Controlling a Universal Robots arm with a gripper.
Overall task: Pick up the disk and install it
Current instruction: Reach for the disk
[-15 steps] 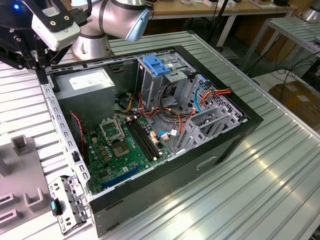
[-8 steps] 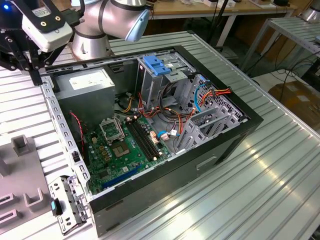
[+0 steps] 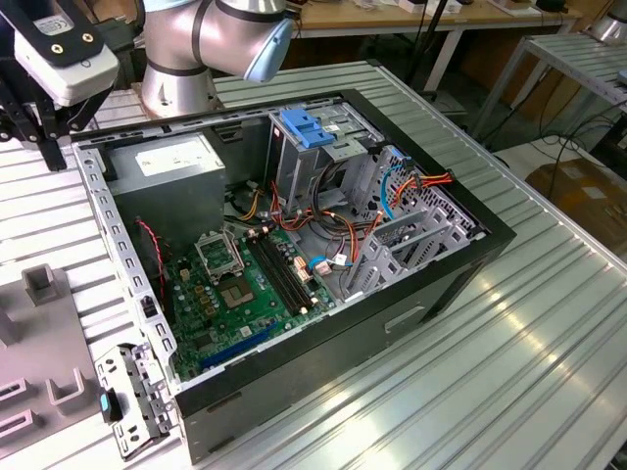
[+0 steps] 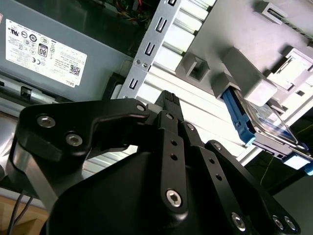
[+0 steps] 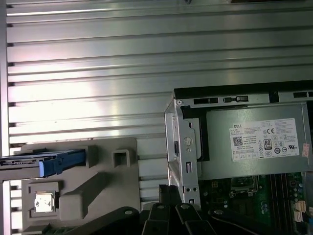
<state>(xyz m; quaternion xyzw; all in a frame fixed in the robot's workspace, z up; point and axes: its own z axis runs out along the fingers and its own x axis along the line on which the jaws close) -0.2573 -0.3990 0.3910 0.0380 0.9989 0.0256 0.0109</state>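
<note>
Black linked-metal hand (image 4: 168, 100) poised over the ribbed aluminium tabletop (image 3: 509, 392), just beside the power-supply corner of the open black computer case (image 3: 431, 294). Wide or narrow? Neither: shut. Touching nothing, by the look of both wrist views.

Well apart from the target: flat dark-grey metal disk (image 5: 54, 162) framed in bright blue plastic rails, seemingly standing on edge in a slot of the grey plastic fixture block (image 5: 98, 186). Fixture flat on the tabletop, just beside the case, toward the edge at the exterior view's left.

Reads as the reach toward the pick, with the task barely begun.

To do this step well:
- Travel across and square up over the blue rails, never at a slant.
- Match the disk's long edge before dropping.
- Stay clear of the grey posts flanking the slot, and of the case's perforated silver flange (image 5: 188, 147) close by.
- Come down slowly and straddle the flat faces at mid-length rather than the blue end tab.
- Close only once centred.

Probably a stiff, dense piece with slick metal faces, so prone to tipping in an off-centre grip. Snug slot, by the look: risk of jamming with any skew.
</note>
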